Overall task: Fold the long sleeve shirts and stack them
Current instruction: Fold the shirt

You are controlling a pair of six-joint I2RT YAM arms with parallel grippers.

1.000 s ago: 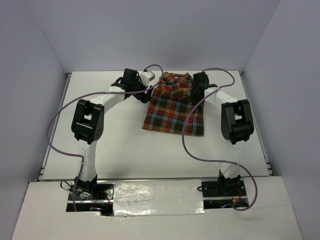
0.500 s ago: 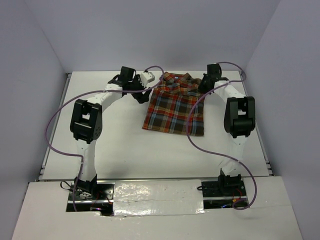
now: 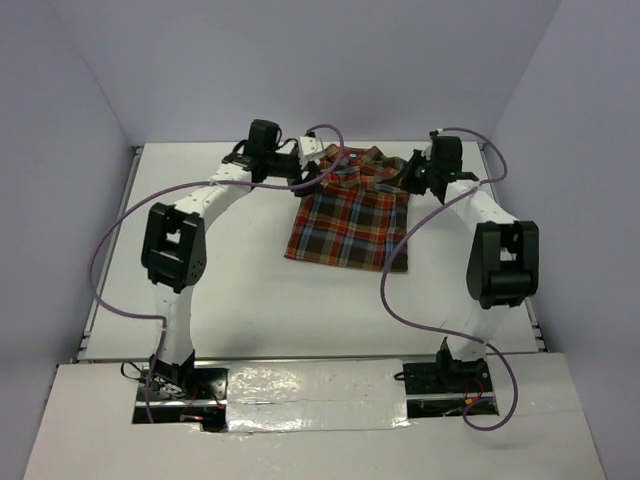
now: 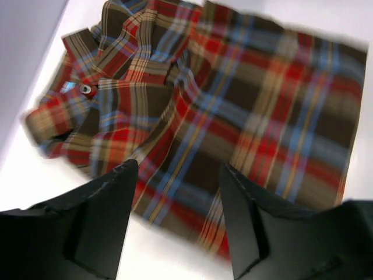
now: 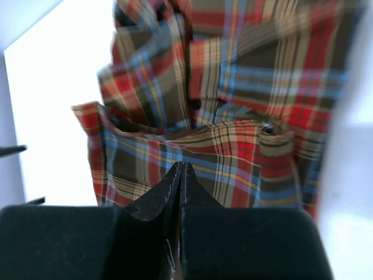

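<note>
The plaid long sleeve shirt [image 3: 348, 215] lies folded into a rectangle at the back middle of the white table, collar at the far end. My left gripper [image 3: 308, 171] hovers at the shirt's far left corner. In the left wrist view the left gripper [image 4: 175, 169] is open and empty above the shirt's [image 4: 245, 105] left edge, with the collar [image 4: 116, 52] ahead. My right gripper [image 3: 413, 174] is at the shirt's far right corner. In the right wrist view the right gripper [image 5: 182, 168] is shut with nothing between its jaws, above the shirt's [image 5: 233, 87] collar end.
The white table [image 3: 200, 290] is boxed in by grey walls at the back and sides. Purple cables [image 3: 395, 290] loop from both arms over the table, the right one crossing the shirt's right edge. The arm bases stand at the near edge.
My right arm has raised its gripper higher above the shirt's far right corner. My left gripper has shifted slightly right toward the collar.
</note>
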